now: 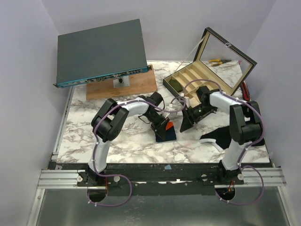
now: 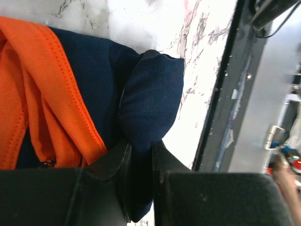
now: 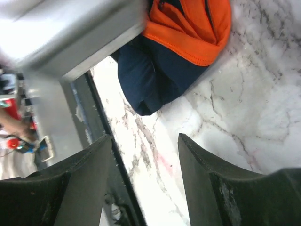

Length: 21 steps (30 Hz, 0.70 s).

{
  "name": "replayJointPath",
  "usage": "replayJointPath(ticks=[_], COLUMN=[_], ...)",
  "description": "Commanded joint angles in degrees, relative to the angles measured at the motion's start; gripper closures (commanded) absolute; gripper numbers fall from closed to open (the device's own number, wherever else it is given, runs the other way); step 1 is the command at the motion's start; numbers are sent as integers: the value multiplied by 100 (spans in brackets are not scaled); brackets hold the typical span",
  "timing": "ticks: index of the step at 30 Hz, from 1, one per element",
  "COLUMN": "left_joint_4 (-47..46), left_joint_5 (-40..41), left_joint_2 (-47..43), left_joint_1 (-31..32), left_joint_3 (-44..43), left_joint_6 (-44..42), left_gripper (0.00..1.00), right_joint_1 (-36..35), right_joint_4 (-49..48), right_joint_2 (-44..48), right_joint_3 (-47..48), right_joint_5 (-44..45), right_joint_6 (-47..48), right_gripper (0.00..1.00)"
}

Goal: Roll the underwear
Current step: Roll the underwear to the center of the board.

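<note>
The underwear (image 1: 168, 132) is a navy-blue garment with orange trim, bunched on the marble table near the middle. My left gripper (image 1: 162, 127) is shut on a navy fold of it (image 2: 150, 101); the fold is pinched between the two black fingers (image 2: 113, 165). The orange trim (image 2: 42, 89) lies behind the fold. My right gripper (image 1: 188, 123) is open and empty, just right of the garment. In the right wrist view the underwear (image 3: 169, 52) lies beyond the spread fingers (image 3: 207, 174), apart from them.
A black cloth with a white edge (image 1: 217, 139) lies at the right. An open box with compartments (image 1: 207, 75) stands at the back right. A grey device (image 1: 101, 52) on a wooden board (image 1: 136, 87) stands at the back left. The table's front rail (image 2: 225, 117) is close.
</note>
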<state>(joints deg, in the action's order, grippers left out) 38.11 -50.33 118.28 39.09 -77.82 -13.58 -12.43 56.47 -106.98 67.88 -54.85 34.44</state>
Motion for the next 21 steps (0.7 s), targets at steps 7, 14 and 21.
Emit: replayJointPath(ticks=[7,14,21], left_joint_4=[1072,1526,1960], left_joint_5=[-744,-957,-1152], left_joint_2=[1143,1585,1863], left_joint_1=[-545,-655,-682], left_joint_3=[-752,-1137,-1431], left_joint_6=[199,182,5], left_gripper=[100,100,100], right_joint_1=[-642,-2024,-2854], right_joint_4=[-2800,-3645,-3694], right_joint_2=[2098,2890,2555], right_joint_3=[-1584,-2031,-1944], right_joint_5=[1438,3284,4230], right_joint_6=[-544,-393,296], right_gripper=[34,32,31])
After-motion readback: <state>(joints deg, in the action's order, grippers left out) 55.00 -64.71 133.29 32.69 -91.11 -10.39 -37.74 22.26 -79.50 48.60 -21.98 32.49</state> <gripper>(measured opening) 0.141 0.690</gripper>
